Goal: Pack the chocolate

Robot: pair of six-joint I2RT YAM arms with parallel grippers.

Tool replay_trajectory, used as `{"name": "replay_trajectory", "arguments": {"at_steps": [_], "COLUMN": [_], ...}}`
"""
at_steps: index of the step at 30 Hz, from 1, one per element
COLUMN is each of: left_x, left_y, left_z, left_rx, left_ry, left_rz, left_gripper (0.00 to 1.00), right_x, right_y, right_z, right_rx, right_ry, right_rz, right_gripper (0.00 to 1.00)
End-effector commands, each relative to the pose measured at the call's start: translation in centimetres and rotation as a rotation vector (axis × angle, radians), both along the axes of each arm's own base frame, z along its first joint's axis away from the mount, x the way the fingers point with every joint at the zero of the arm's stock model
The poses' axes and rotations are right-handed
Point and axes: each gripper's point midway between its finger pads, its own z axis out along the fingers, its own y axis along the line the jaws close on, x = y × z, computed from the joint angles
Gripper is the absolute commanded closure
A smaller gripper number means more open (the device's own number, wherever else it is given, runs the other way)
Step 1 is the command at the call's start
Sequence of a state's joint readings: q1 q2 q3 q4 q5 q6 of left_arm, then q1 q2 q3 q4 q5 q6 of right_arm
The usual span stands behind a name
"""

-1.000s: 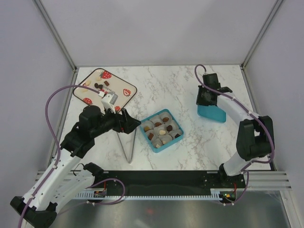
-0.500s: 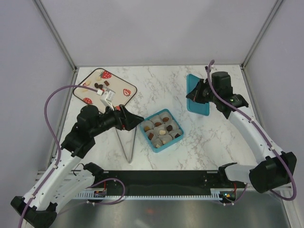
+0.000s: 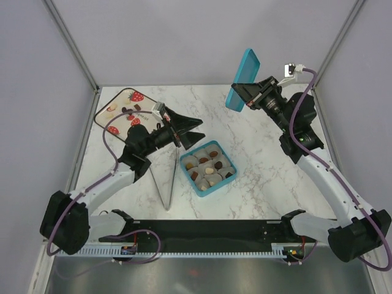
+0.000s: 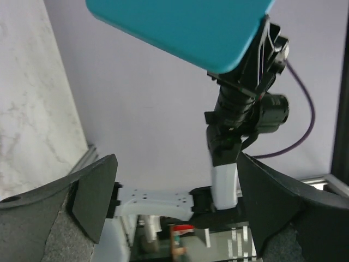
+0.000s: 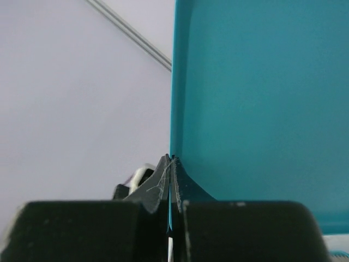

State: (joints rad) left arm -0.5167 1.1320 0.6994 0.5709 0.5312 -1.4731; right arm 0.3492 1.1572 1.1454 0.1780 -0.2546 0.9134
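Fig.: R gripper (image 3: 248,98) pinched on lid (image 3: 244,79) rim, aloft; L gripper (image 3: 193,127) jaws apart, empty, by box (image 3: 220,184). Most chocolate (image 3: 209,171) in box, few pcs on tray (image 3: 119,98). Your thin edge grip may let lid swing or drop onto pcs.

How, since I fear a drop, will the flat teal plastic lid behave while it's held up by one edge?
Probably stiff: the flat teal plastic lid is held on edge without sagging. Likely light, since the right jaws carry it pinched at one thin rim alone. That smooth, narrow pinch could let it swivel or slip if bumped.
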Motion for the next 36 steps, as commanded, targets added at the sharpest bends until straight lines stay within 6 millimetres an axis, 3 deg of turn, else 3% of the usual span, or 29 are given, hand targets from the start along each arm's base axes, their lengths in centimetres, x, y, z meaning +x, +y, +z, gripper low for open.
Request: {"name": "replay_trajectory", "arguments": {"at_steps": [1,2,6,8,19,21,25,29,34,36], "left_x": [-0.7,0.6,2.0,2.4,3.3,3.3,4.0,5.1,5.8,6.1], "left_y": [0.5,0.2,-0.1,-0.3,-5.1,-5.5,-5.7,-5.8,-5.2,-5.4], "left_z": [6.8,6.1,6.7,7.7,5.4,5.9,7.5,7.8,7.2,6.5], "left_rx": [-0.361,-0.383,-0.515,-0.566,-0.654,-0.696,-0.787,-0.835,-0.902,-0.901], "left_ry": [0.034,0.074,0.154,0.148,0.362,0.377,0.358,0.37,0.369,0.373], "left_rz": [-0.097,-0.079,-0.071,-0.062,-0.116,-0.125,-0.139,-0.13,-0.118,-0.115], "left_gripper": [0.02,0.02,0.0,0.0,0.0,0.0,0.0,0.0,0.01,0.08], "right_x": [-2.2,-2.3,-2.9,-3.5,-4.1,-4.1,-4.5,-5.6,-6.7,-6.9], "right_y": [0.7,0.9,1.7,1.8,1.4,1.5,2.3,2.5,2.6,2.3], "right_z": [5.1,5.0,3.5,3.5,3.2,3.3,2.7,2.3,1.0,0.2], "right_rx": [0.095,0.09,0.061,0.067,-0.013,-0.024,-0.039,-0.019,-0.036,-0.045], "right_ry": [-0.215,-0.228,-0.28,-0.315,-0.444,-0.463,-0.49,-0.539,-0.558,-0.554], "right_rz": [0.016,0.016,0.017,0.013,-0.072,-0.075,-0.04,-0.012,0.012,0.008], "right_gripper": [1.0,1.0,1.0,1.0,1.0,1.0,1.0,1.0,1.0,1.0]}}
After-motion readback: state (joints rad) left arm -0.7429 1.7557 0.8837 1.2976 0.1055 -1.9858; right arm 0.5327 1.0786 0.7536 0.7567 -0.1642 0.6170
